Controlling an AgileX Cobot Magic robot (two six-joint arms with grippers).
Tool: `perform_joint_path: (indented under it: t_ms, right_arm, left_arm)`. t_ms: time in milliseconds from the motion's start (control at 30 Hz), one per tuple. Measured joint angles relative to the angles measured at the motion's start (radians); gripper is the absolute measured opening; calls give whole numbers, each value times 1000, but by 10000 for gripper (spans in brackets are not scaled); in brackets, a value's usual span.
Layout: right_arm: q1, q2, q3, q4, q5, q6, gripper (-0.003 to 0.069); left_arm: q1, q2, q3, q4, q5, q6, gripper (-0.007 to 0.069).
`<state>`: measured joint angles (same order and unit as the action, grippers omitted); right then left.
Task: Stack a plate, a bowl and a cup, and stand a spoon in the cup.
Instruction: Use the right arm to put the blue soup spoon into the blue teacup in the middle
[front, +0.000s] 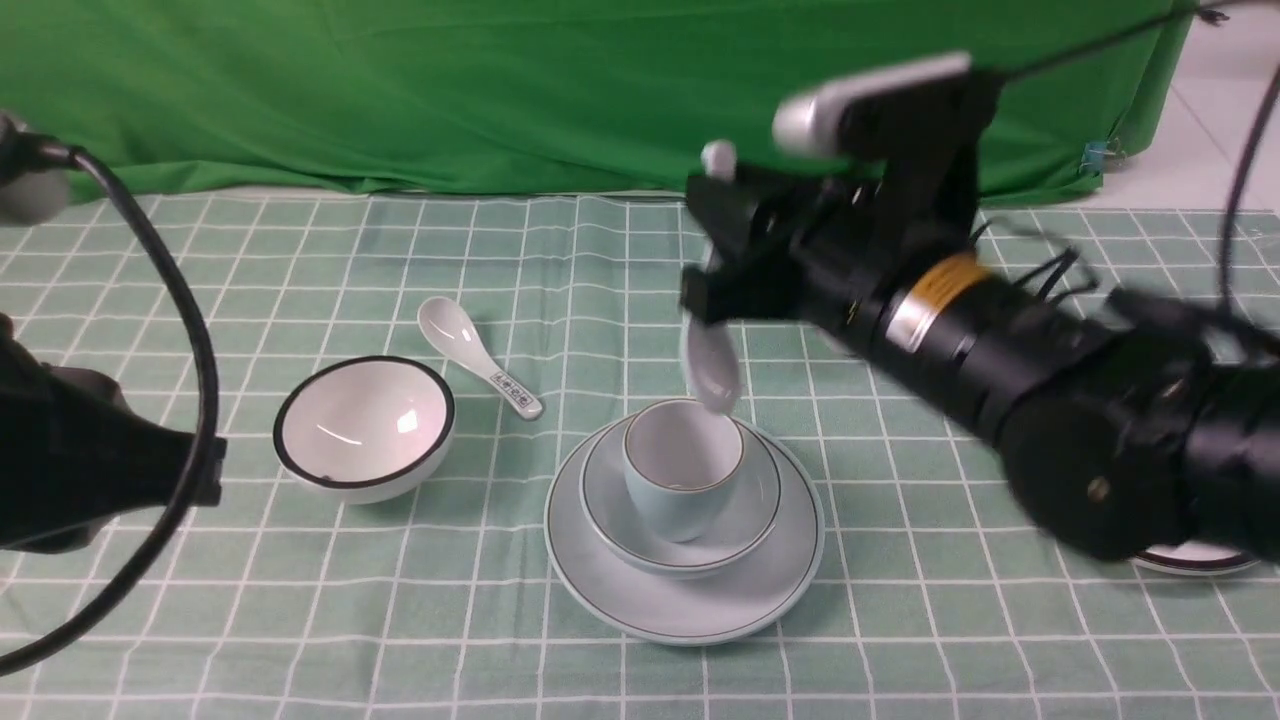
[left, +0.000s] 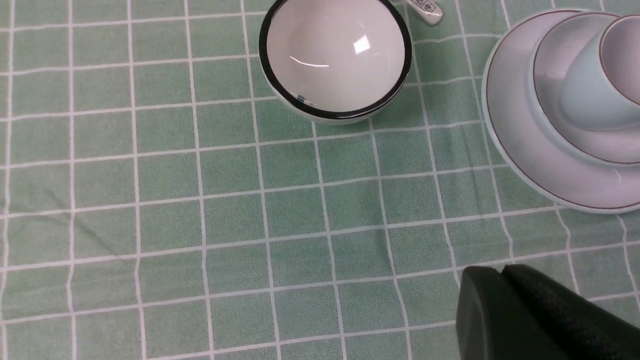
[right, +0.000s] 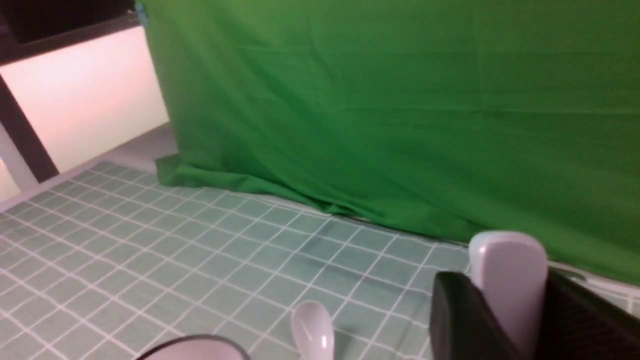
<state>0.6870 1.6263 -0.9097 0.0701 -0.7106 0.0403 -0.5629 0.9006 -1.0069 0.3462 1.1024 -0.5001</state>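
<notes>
Front view: the right gripper (front: 712, 240) is clamped on the spoon (front: 712, 365) upright, bowl end down over the cup (front: 683, 455) — likely so it drops in handle-up. Under the cup sit the bowl (front: 610, 520), then the plate (front: 690, 620), a steady base.

Left wrist view: the left gripper (left: 505, 272), fingers together, is apart from the cup, presumably leaving room.

Right wrist view: the spoon's handle pokes out between the fingers.

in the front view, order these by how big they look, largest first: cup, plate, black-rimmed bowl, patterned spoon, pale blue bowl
1. plate
2. pale blue bowl
3. black-rimmed bowl
4. cup
5. patterned spoon
</notes>
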Motion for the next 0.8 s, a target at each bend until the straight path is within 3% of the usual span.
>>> perform_joint_path:
  t_ms: [167, 500, 667, 800]
  right_arm:
    - [20, 83, 6, -1, -88, -9, 189]
    - [20, 156, 6, 0, -71, -16, 194]
    - [20, 150, 6, 0, 23, -28, 308]
    - [20, 12, 7, 1, 271, -51, 347]
  left_arm:
    - [0, 0, 0, 32, -1, 0, 8]
    - [0, 0, 0, 42, -1, -1, 8]
    - [0, 0, 0, 43, -11, -13, 8]
    - [0, 0, 0, 45, -65, -18, 8]
